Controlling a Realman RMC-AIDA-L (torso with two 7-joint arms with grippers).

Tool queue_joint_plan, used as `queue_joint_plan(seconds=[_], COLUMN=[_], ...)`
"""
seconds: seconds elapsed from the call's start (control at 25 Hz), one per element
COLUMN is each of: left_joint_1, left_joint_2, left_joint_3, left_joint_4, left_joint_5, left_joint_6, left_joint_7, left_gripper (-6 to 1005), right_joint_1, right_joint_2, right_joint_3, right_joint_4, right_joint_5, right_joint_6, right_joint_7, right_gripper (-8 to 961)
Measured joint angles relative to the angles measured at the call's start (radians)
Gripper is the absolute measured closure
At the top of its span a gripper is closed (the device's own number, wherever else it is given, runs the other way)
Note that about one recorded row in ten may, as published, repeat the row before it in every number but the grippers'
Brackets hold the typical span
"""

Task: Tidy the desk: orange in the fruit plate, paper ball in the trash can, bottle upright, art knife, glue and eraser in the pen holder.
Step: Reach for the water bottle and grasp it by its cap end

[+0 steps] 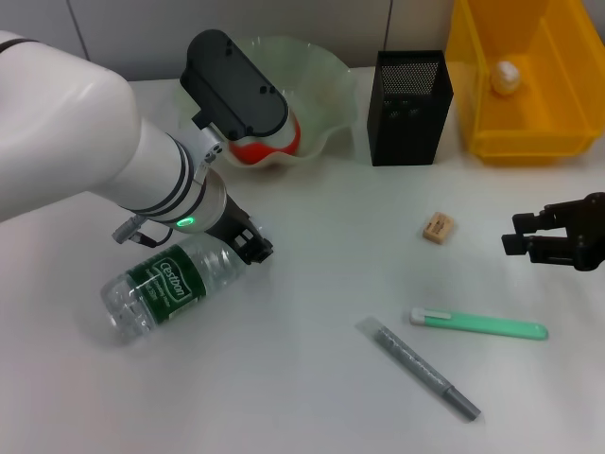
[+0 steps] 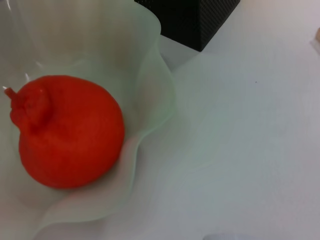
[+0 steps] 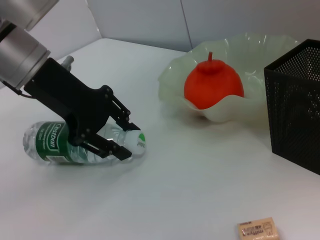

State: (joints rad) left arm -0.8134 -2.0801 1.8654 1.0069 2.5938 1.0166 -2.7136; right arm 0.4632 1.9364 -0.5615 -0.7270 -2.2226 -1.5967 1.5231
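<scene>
Now gripping the lying bottle [image 1: 159, 288] at its neck with left gripper [image 3: 121, 142], clenched there to tip it upright; right gripper [image 1: 529, 235] parked, spread apart.

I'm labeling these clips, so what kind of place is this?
Probably an office desk: a white table carrying a pen holder, an eraser and a yellow trash can.

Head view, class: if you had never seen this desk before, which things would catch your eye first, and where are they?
First, the left gripper closing around the neck of the bottle, which lies on its side near the desk's front left. Behind it, the red-orange orange sits in the pale green fruit plate. At the far right stands the bright yellow trash can, a paper ball inside it.
</scene>
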Motion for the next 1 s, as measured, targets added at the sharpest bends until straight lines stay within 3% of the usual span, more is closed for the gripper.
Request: queue_joint_plan(seconds=[0.68, 1.0], left_joint_1=[0.001, 0.036], left_joint_2=[0.0, 0.0], left_joint_3=[0.014, 0.015], left_joint_4=[0.019, 0.105], left_joint_5=[-0.005, 0.002], left_joint_6=[0.026, 0.059], left_joint_7=[0.0, 0.0], left_gripper=[547, 546], right_joint_1=[0.0, 0.0], right_joint_2=[0.003, 0.003], right_joint_3=[0.0, 0.002], right_joint_4=[0.0, 0.0], right_joint_5=[0.0, 0.0], right_joint_6=[0.0, 0.0], right_joint_7=[0.0, 0.0], right_gripper=[543, 543])
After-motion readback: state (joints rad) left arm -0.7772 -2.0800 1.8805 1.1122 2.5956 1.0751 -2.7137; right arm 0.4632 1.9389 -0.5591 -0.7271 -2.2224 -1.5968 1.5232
